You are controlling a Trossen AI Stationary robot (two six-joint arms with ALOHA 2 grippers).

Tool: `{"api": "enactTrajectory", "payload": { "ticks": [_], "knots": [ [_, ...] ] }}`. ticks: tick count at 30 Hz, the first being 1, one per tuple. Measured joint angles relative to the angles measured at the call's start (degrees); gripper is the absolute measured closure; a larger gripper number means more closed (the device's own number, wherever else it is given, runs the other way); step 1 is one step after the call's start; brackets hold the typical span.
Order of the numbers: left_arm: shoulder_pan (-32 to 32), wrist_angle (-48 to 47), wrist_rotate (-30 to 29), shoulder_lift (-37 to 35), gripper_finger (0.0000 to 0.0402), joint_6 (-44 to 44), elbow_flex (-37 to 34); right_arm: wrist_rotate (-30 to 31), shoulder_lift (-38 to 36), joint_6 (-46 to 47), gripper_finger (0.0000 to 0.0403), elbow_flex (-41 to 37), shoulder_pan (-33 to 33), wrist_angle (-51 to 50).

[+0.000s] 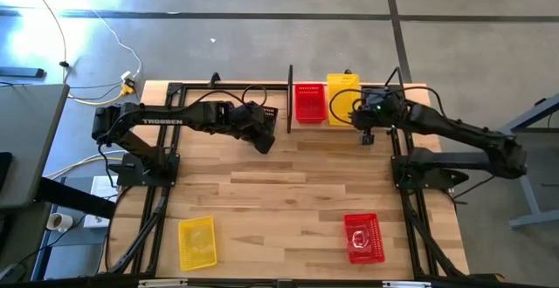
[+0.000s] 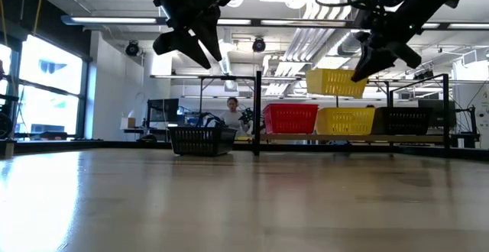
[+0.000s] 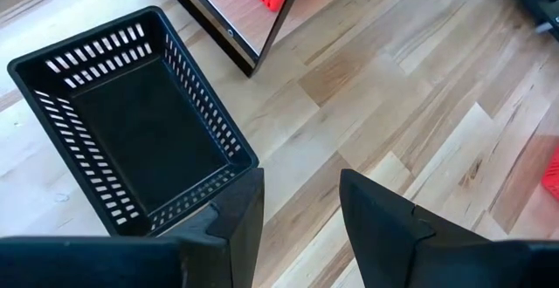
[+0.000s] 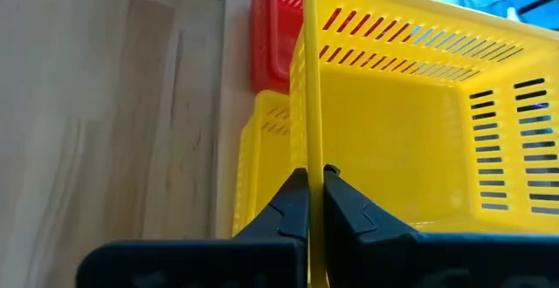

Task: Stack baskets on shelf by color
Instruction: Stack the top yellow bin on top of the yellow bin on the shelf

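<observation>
Over the shelf (image 1: 301, 124), my right gripper (image 1: 363, 119) (image 4: 314, 179) is shut on a yellow basket (image 2: 336, 82) held in the air. On the shelf board stand a red basket (image 2: 290, 118), a yellow basket (image 2: 345, 120) and a black basket (image 2: 403, 119); the held one hangs above the yellow one (image 4: 262, 161). My left gripper (image 1: 264, 144) (image 3: 301, 209) hovers open, high over the table, beside another black basket (image 3: 131, 122) (image 2: 202, 140) that rests on its base just left of the shelf's end post. My right gripper pinches one side wall of the yellow basket at its rim (image 4: 314, 140), one finger inside the basket and one outside. The fingers slant down from the table's right side. The basket is lifted clear, nearly level, opening up, above the yellow basket on the shelf.
A yellow basket (image 1: 197, 242) lies near the table's front left and a red basket (image 1: 363, 237) near the front right. The shelf's black end post (image 3: 279, 17) stands close to the loose black basket. Bare wood lies between the shelf and the front baskets.
</observation>
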Motion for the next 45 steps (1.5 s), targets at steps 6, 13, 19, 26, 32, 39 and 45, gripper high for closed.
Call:
{"api": "enactTrajectory", "payload": {
  "ticks": [6,13,19,26,32,39,45],
  "knots": [
    [0.00,0.00,-0.05,0.00,0.0261,-0.48,-0.02,-0.96,3.26,-0.14,0.0403,0.00,-2.82,-0.44],
    [0.00,0.00,-0.11,0.00,0.0261,-0.50,-0.02,-1.87,6.24,-0.12,0.0403,0.00,-3.68,-1.69],
    [-0.02,0.00,-0.09,0.02,0.0261,-0.67,-0.02,-1.39,8.06,-0.42,0.0403,0.00,-3.85,-1.72],
    [-0.02,0.00,-0.09,0.02,0.0261,-1.99,-0.02,-0.62,8.78,-0.50,0.0403,0.00,-6.13,-1.76],
    [-0.02,0.00,-0.07,0.02,0.0261,-2.01,-0.02,-0.92,8.78,-0.53,0.0403,0.00,-6.36,-1.70],
    [-0.02,0.00,-0.07,0.03,0.0261,-2.01,-0.02,-0.93,8.78,0.15,0.0364,0.00,-6.36,-1.66],
    [-0.02,0.00,-0.02,0.03,0.0261,-2.00,-0.02,-0.39,8.68,0.73,0.0310,0.32,-5.86,-2.18]
  ]
}}
